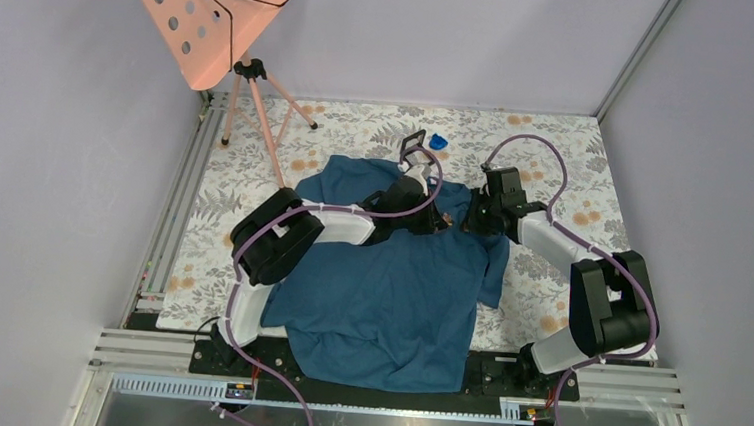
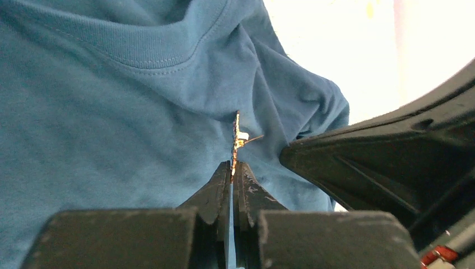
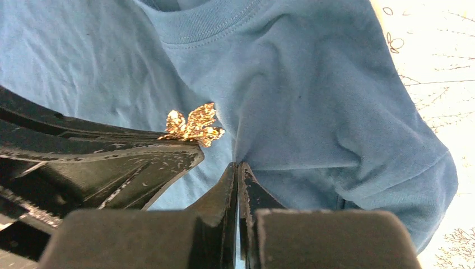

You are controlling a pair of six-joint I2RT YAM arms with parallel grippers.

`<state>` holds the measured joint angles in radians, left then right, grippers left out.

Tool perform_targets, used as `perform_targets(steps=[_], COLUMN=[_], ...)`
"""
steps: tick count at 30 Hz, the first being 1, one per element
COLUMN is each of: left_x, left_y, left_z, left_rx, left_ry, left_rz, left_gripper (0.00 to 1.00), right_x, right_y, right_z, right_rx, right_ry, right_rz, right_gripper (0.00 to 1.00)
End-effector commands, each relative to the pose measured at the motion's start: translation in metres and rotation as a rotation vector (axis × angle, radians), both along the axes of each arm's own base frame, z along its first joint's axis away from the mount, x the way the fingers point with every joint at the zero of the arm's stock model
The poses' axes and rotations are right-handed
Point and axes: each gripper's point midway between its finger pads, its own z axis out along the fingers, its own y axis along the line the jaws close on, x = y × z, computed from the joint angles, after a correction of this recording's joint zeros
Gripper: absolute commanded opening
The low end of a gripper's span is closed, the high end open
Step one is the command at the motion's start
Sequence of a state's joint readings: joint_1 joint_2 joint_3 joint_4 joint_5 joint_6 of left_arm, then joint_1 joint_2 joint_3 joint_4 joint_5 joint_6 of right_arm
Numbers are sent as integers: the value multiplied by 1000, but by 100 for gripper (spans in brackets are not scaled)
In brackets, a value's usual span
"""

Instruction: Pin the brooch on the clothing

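Note:
The teal-blue T-shirt [image 1: 387,294] lies spread on the table, neck at the far side. My left gripper [image 1: 441,219] is shut on the small sparkly leaf-shaped brooch [image 1: 446,218] just below the collar. In the left wrist view the brooch [image 2: 236,137] stands edge-on out of the shut gripper [image 2: 232,165], its pin against the shirt [image 2: 112,129]. My right gripper [image 1: 471,218] is beside it. In the right wrist view this gripper [image 3: 238,165] is shut on a pinched fold of the shirt [image 3: 313,101], with the brooch [image 3: 193,126] just to its left, above the left gripper's fingers [image 3: 123,162].
A black open frame [image 1: 413,143] and a small bright blue object [image 1: 438,140] lie beyond the shirt's collar. A pink perforated music stand [image 1: 212,11] on a tripod [image 1: 260,115] stands at the far left. A floral cloth [image 1: 576,177] covers the table.

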<state>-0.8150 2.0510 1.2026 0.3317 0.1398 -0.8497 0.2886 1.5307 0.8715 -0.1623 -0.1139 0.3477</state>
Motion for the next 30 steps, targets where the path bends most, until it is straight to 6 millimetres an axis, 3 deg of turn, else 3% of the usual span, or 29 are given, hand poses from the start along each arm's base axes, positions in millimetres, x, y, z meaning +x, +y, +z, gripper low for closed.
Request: perform_targets(steps=[1, 16, 30], left_x=[11, 4, 5], left_y=[-7, -12, -13], left_z=[6, -7, -4], left_rx=[15, 115, 122], left_ry=[-13, -30, -39], left_rz=[25, -14, -11], left_gripper=[0, 0, 0], right_x=[6, 13, 4], right_y=[9, 18, 26], right_z=[15, 34, 24], right_rx=[62, 104, 124], right_ry=[-54, -116, -76], right_rz=[17, 51, 126], right_gripper=[0, 0, 0])
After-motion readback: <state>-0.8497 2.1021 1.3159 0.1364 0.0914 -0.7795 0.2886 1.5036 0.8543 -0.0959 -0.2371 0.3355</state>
